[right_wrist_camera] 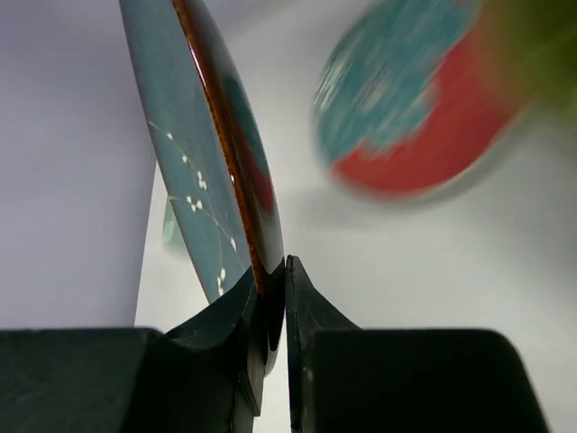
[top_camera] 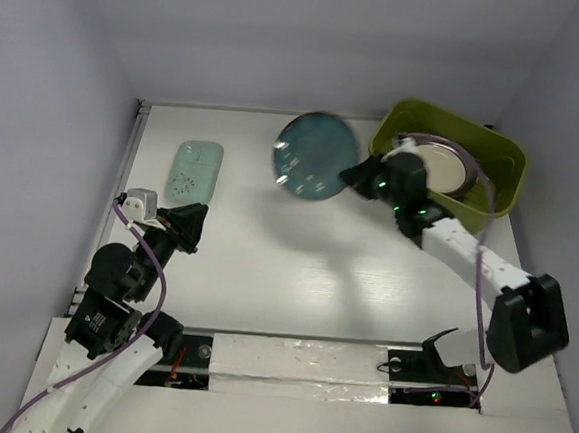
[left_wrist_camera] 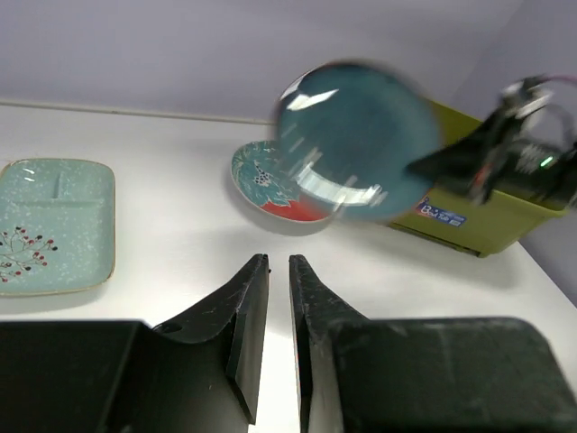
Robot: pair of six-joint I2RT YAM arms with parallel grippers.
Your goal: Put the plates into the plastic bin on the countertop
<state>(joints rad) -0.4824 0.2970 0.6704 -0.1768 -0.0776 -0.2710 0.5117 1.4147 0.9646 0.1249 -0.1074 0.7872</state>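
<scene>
My right gripper (top_camera: 353, 175) is shut on the rim of the dark teal plate (top_camera: 312, 156), holding it tilted above the countertop (top_camera: 286, 266), just left of the olive plastic bin (top_camera: 507, 158). In the right wrist view the plate's (right_wrist_camera: 194, 153) edge is pinched between the fingers (right_wrist_camera: 284, 268). A red-teal floral plate (left_wrist_camera: 267, 180) lies on the counter under it, blurred in the right wrist view (right_wrist_camera: 406, 108). A dark-rimmed cream plate (top_camera: 437, 169) lies in the bin. A pale mint rectangular plate (top_camera: 194, 171) lies at the left. My left gripper (top_camera: 191, 225) hovers near it, slightly open and empty (left_wrist_camera: 279, 263).
Pale grey walls close in the countertop at the back and on both sides. The bin (left_wrist_camera: 491, 225) stands in the back right corner, with a white-blue label (left_wrist_camera: 442, 215) on its near wall. The mint rectangular plate (left_wrist_camera: 50, 225) lies close to the left wall.
</scene>
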